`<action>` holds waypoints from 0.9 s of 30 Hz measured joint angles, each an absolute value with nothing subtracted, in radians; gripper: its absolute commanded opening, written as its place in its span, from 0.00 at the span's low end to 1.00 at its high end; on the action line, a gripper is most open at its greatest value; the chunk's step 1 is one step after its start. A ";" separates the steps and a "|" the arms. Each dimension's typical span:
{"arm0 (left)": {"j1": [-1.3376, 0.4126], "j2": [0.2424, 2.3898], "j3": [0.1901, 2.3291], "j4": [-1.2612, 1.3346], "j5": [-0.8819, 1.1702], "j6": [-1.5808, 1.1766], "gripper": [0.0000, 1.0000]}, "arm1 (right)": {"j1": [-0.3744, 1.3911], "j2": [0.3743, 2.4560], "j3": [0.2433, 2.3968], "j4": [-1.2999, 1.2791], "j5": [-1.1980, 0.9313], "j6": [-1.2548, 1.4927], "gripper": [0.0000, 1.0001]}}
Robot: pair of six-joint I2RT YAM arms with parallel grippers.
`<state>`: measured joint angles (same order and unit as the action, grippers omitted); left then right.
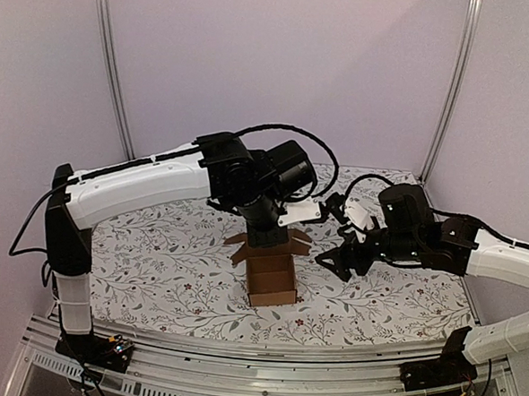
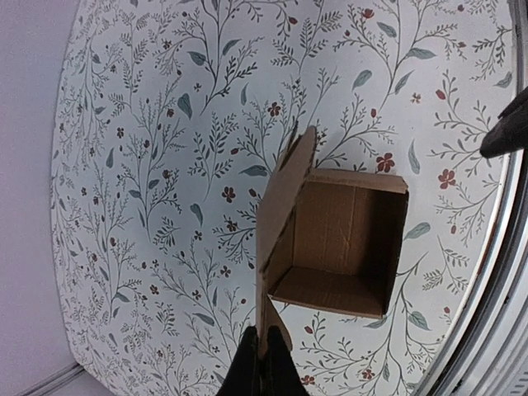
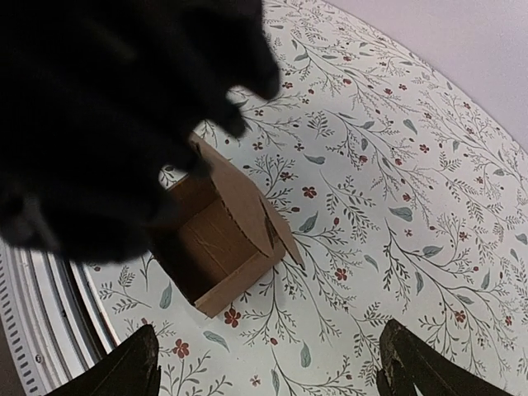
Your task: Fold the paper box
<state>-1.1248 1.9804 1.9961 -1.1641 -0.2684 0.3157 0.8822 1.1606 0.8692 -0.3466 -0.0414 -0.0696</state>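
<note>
I'm pinching my left gripper [image 2: 262, 356] shut on a flap of the plain brown cardboard paper box [image 2: 338, 247], which is sitting open-topped mid floral tablecloth [image 2: 148, 165]. My right gripper [image 3: 272, 371] is hanging wide open and empty over the cloth.

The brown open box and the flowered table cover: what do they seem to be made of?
Brown open-topped box: plain cardboard, matte; creased fold lines and raw cut edges show. White table cover with leaf-and-flower print: probably printed cloth or vinyl, lying smooth; which one cannot be told.
</note>
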 measured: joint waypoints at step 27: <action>-1.146 1.954 1.922 -1.211 -0.301 0.389 0.00 | 0.851 1.258 0.601 0.225 -0.135 -0.238 0.87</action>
